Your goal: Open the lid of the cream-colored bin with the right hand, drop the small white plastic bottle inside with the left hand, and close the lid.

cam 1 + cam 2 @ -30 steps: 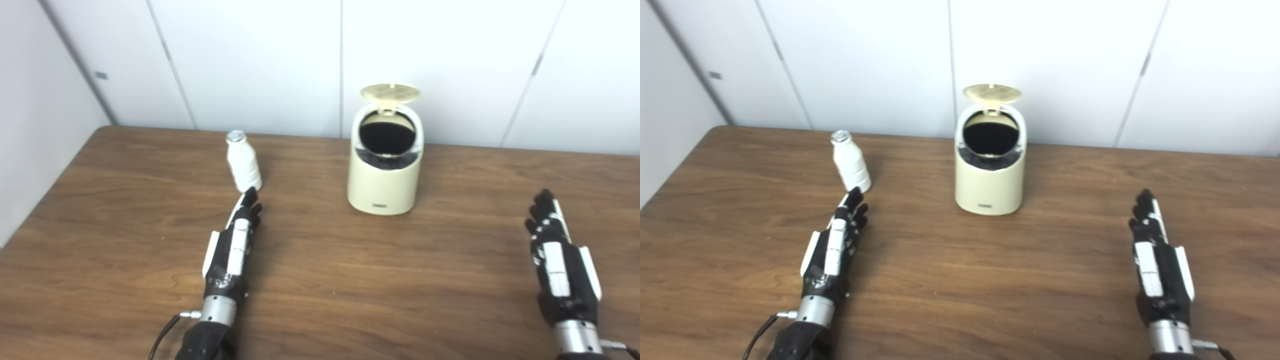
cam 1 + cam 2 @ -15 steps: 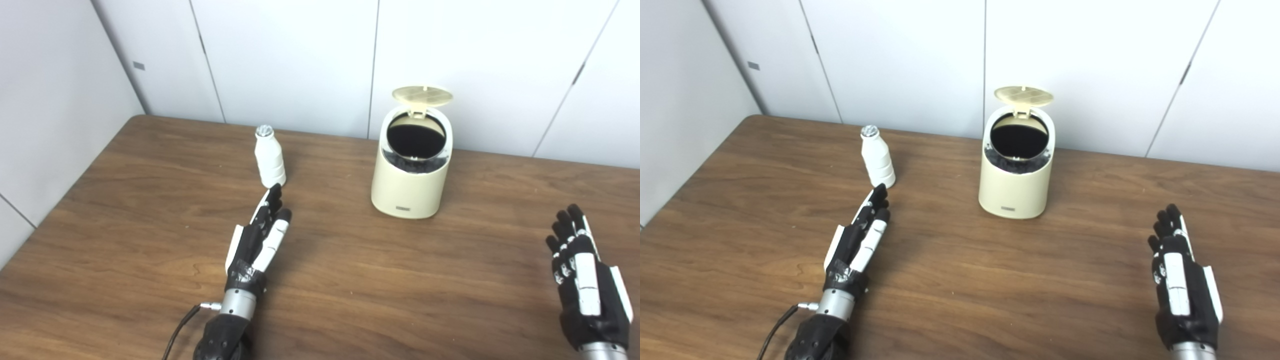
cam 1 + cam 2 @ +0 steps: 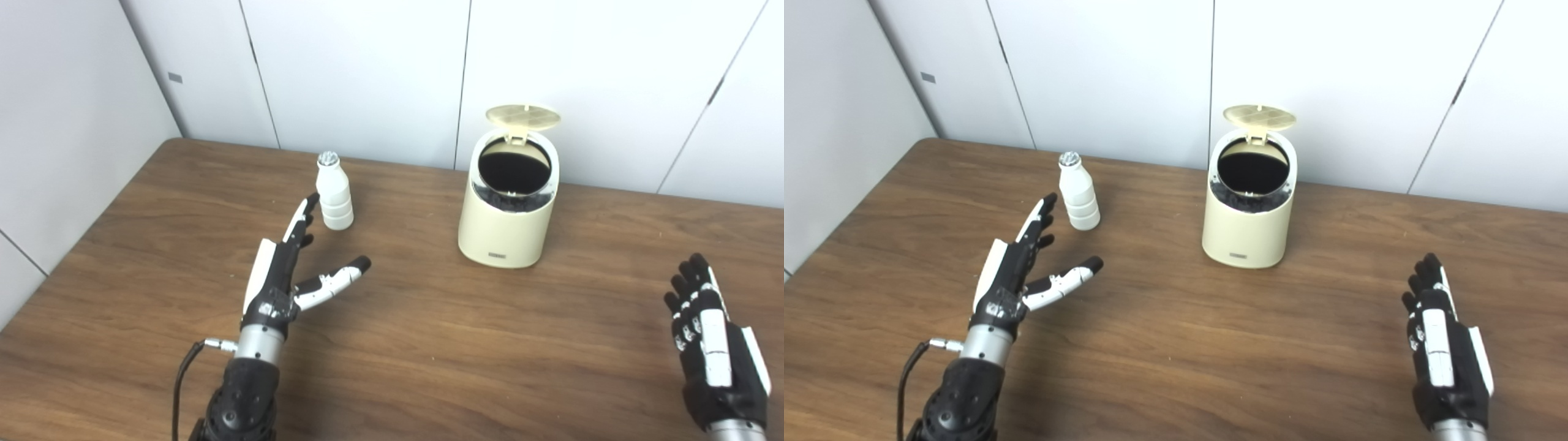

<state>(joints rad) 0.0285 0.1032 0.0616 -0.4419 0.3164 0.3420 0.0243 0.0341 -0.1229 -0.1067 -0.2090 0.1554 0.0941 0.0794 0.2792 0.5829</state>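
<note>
Left eye view: left hand (image 3: 278,278), spread and empty, sits just short of the upright white bottle (image 3: 334,199) left of the open-lidded bin (image 3: 508,214); a clumsy fingertip nudge could topple it.

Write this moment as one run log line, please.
lid: up | bottle: upright on table, not held | left hand: open beside bottle | right hand: open, away from bin

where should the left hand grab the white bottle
Probably around the wide ribbed lower body of the white bottle, coming in from its near left side. It stands upright, its neck narrows, and the open left hand sits just short of it, thumb spread.
</note>
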